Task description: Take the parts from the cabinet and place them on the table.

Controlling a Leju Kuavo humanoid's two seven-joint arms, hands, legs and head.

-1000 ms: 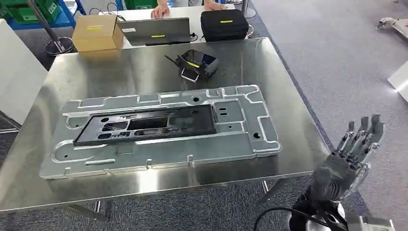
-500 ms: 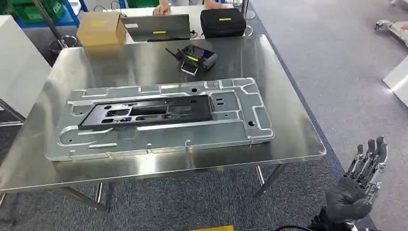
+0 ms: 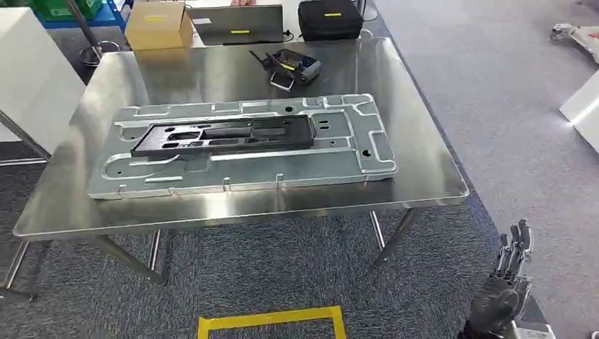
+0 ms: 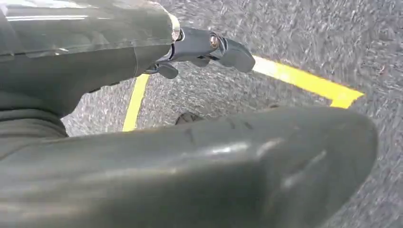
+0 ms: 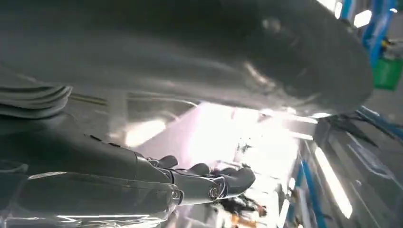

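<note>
A large silver metal plate (image 3: 282,168) lies flat on the steel table (image 3: 212,74). A black flat part (image 3: 226,135) rests on top of it. My right hand (image 3: 505,282) hangs low off the table's near right corner, over the carpet, its fingers pointing up and apart with nothing in them. In the right wrist view the same hand (image 5: 142,166) is stretched out and empty. In the left wrist view my left hand (image 4: 95,61) hangs above the carpet and a yellow floor line (image 4: 304,81). Its fingers (image 4: 209,47) are straight and hold nothing.
At the table's far edge sit a handheld controller (image 3: 293,67), a cardboard box (image 3: 159,25), a grey laptop (image 3: 236,25) and a black case (image 3: 330,19). A white cabinet (image 3: 32,70) stands to the left. A yellow taped square (image 3: 272,321) marks the floor in front of me.
The whole picture has shifted: the camera has drawn back from the table, so more floor and the yellow square show. My right hand sits lower in the picture.
</note>
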